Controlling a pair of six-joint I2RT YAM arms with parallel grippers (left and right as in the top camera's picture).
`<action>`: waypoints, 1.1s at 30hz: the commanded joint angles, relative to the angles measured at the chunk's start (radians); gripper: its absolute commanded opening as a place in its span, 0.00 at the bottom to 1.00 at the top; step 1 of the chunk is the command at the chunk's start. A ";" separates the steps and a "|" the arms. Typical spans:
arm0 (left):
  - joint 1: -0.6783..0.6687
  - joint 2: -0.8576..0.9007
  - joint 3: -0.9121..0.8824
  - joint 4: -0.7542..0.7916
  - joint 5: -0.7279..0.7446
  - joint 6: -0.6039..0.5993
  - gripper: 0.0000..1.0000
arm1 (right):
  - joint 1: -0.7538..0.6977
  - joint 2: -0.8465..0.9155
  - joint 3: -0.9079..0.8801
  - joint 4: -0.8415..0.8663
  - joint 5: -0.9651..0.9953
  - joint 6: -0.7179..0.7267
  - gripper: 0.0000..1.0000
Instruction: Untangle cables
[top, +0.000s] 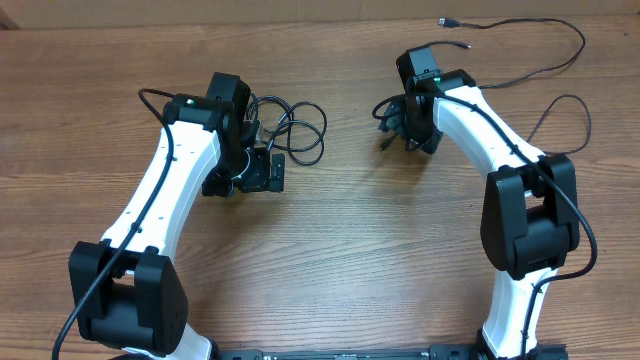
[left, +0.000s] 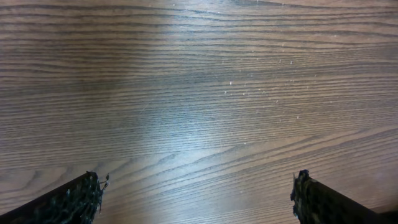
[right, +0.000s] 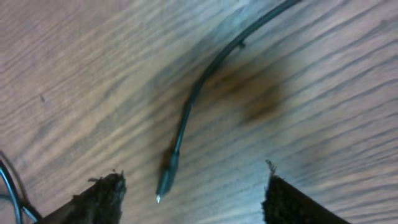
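Right gripper (right: 193, 182) first. The wrist cam shows its two fingers (right: 102, 198) spread apart with nothing pinched, sitting low over the wood. The little plug (right: 166, 180) of a thin black cable (right: 208, 78) lies right in the gap, closer to the finger at 7 o'clock, and as far as I can see it touches neither one. From the plug the cable runs off toward 1 o'clock and out of frame. A sliver of another cord (right: 7, 186) peeks in at the 8 o'clock edge, too cropped to say which one it is.

Left gripper (left: 198, 182) is wide open. Its fingertips (left: 87, 193) sit at 7 and 5 o'clock of its wrist view, with only the bare table (left: 199, 93) between them.

From overhead, the coiled bundle (top: 292, 130) sits at about 1 o'clock of the left gripper, just beside it, loops overlapping. The right gripper is well apart from that, off toward 3 o'clock. A long strand (top: 560, 55) has its plug at roughly 1 o'clock of the right gripper. It sweeps out to 2 o'clock, then curves back toward the right arm (top: 500, 140). A second loose strand (top: 575, 100) arcs at 3 o'clock by the elbow. I can't tell which strand ends in the plug under the right gripper.
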 joint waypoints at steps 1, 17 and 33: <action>-0.007 0.001 -0.003 -0.001 -0.006 -0.014 1.00 | 0.004 0.029 -0.006 0.018 0.043 0.029 0.69; -0.007 0.001 -0.003 0.004 -0.007 -0.014 0.99 | 0.005 0.134 -0.006 0.040 0.039 0.032 0.43; -0.007 0.001 -0.003 0.010 -0.007 -0.013 1.00 | -0.092 0.088 0.164 -0.126 -0.105 -0.256 0.04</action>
